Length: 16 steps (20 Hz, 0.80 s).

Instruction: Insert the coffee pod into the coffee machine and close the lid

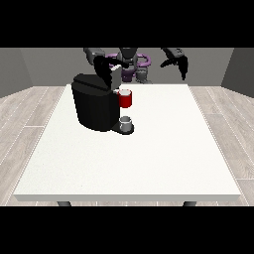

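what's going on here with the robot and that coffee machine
A humanoid robot stands behind a white table with a black coffee machine on it. The robot hand at the view's left is down over the top of the machine, near its lid. The red holder at the machine's front sits above a small grey cup. The robot hand at the view's right hangs in the air, away from everything. Whether a pod is already in cannot be seen.

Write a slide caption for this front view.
Robot's hand at the view's left hovers over the black coffee machine on a white table.
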Motion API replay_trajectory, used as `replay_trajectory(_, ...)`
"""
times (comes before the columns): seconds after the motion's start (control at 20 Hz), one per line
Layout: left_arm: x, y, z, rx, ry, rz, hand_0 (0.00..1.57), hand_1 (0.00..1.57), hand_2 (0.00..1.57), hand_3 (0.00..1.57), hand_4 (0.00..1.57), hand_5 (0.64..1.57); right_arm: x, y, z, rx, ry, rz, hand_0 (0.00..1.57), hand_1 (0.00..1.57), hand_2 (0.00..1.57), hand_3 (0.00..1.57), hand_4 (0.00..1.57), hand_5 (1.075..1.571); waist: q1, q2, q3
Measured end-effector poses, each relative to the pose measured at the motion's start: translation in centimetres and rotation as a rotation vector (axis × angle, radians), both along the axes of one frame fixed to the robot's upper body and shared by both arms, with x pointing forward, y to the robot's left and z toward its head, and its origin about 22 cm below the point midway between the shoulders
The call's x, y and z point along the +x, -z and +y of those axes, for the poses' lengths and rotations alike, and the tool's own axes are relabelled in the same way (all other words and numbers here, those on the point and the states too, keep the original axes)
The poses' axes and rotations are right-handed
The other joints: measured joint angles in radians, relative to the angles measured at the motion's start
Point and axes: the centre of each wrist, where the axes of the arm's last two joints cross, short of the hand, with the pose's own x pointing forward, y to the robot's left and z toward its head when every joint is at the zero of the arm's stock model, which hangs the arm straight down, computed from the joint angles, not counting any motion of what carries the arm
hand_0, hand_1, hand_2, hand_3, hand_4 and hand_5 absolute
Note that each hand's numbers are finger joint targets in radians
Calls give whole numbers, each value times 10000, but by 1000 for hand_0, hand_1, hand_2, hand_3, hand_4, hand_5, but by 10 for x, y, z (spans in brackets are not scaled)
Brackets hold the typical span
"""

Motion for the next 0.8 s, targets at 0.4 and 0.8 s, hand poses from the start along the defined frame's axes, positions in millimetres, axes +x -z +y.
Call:
replay_trajectory(0.4,9,-12,-9,123,527,-261,0,0,0,0,327,1571,3,-27,1,-1050,647,-339,0,0,0,0,203,1571,363,381,78)
replay_trajectory(0.8,15,-19,-28,143,1213,-564,0,0,0,0,407,1571,4,-59,-12,-1894,1614,-103,0,0,0,0,127,1571,1055,704,193)
